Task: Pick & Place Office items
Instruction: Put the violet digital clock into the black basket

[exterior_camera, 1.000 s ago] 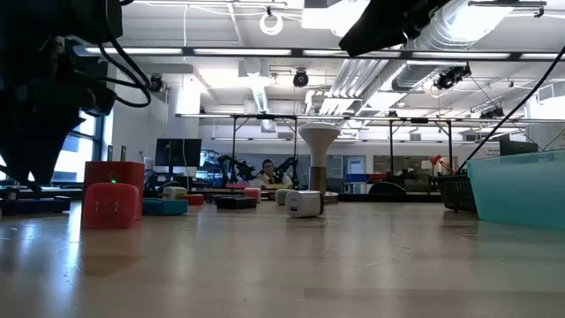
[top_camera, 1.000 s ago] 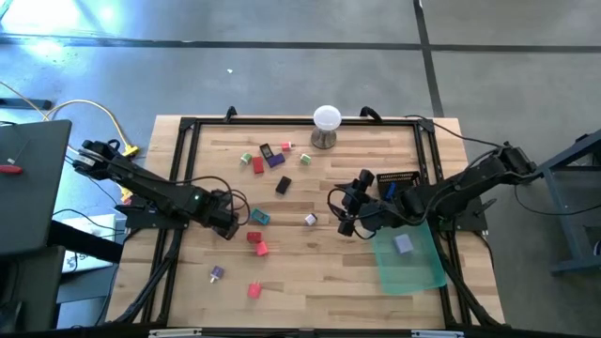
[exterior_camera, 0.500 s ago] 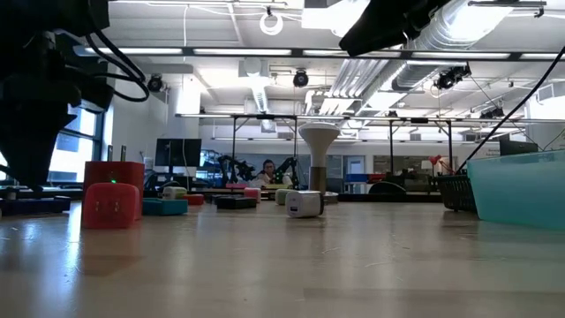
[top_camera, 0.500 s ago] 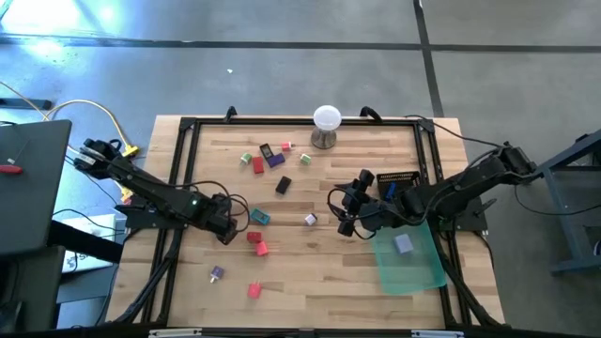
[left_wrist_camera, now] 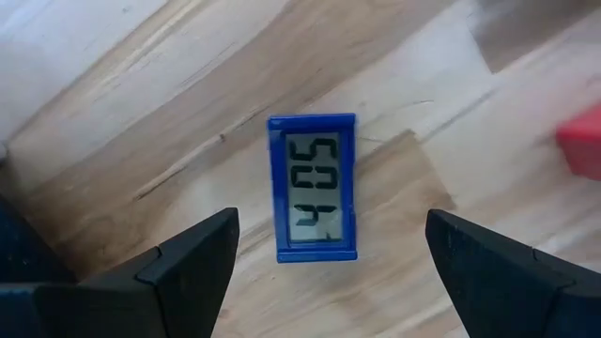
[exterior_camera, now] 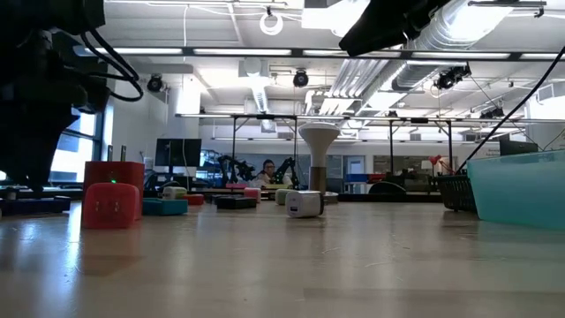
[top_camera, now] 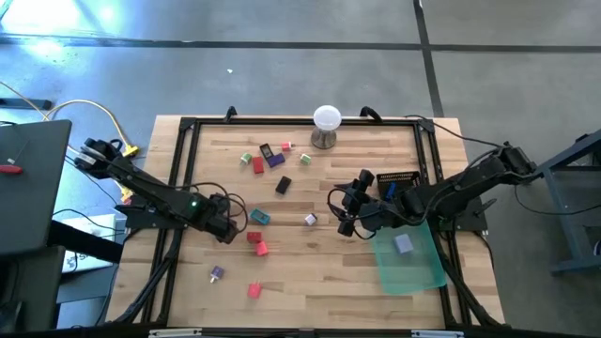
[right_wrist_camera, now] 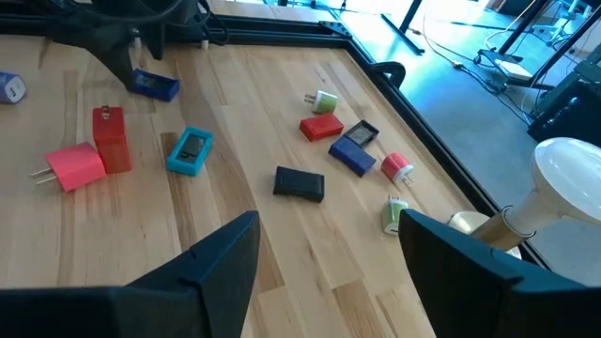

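Note:
A small blue clock-like piece (left_wrist_camera: 312, 186) with a grey display lies flat on the wooden table. My left gripper (left_wrist_camera: 331, 218) hangs over it, pointing down and open, with one finger on each side and clear of it. The same piece (right_wrist_camera: 155, 85) shows under that gripper in the right wrist view. Close by lie two red pieces (top_camera: 254, 238), (top_camera: 261, 249) and a teal one (top_camera: 259, 217). My right gripper (top_camera: 348, 214) waits open above the table's middle, holding nothing. Several more pieces (top_camera: 274, 160) lie toward the far edge.
A translucent green tray (top_camera: 424, 268) at the right holds a grey piece (top_camera: 403, 244). A white ball on a metal stand (top_camera: 326, 120) is at the far edge. A lavender piece (top_camera: 310, 220), a purple one (top_camera: 217, 273) and a pink one (top_camera: 254, 290) lie loose.

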